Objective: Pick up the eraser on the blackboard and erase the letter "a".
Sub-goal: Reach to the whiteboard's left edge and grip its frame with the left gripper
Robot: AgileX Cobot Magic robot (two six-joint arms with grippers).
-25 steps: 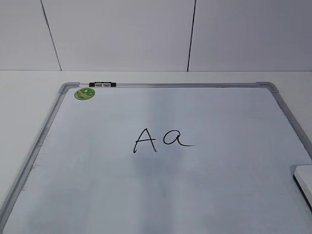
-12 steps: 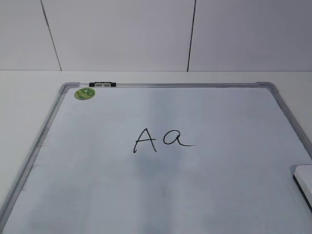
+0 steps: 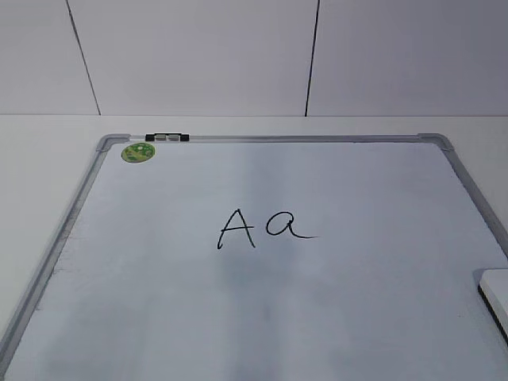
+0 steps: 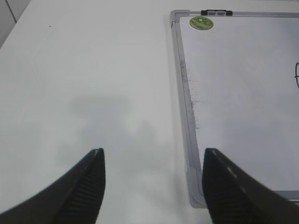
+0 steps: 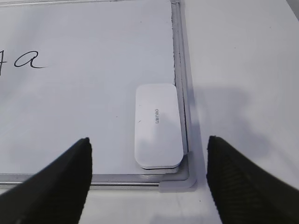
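Note:
The blackboard (image 3: 262,317) is a white dry-erase board with a silver frame lying flat on the table. A capital "A" (image 3: 236,228) and the letter "a" (image 3: 289,225) are written at its middle. The "a" also shows in the right wrist view (image 5: 29,60). The white eraser (image 5: 158,125) lies in the board's near right corner against the frame; only its edge (image 3: 495,295) shows in the exterior view. My right gripper (image 5: 148,177) is open, held above and just short of the eraser. My left gripper (image 4: 153,184) is open over bare table beside the board's left frame (image 4: 184,100).
A round green sticker (image 3: 137,152) and a black clip (image 3: 167,137) sit at the board's far left corner. A white panelled wall (image 3: 254,55) stands behind the table. White table (image 4: 84,84) surrounds the board.

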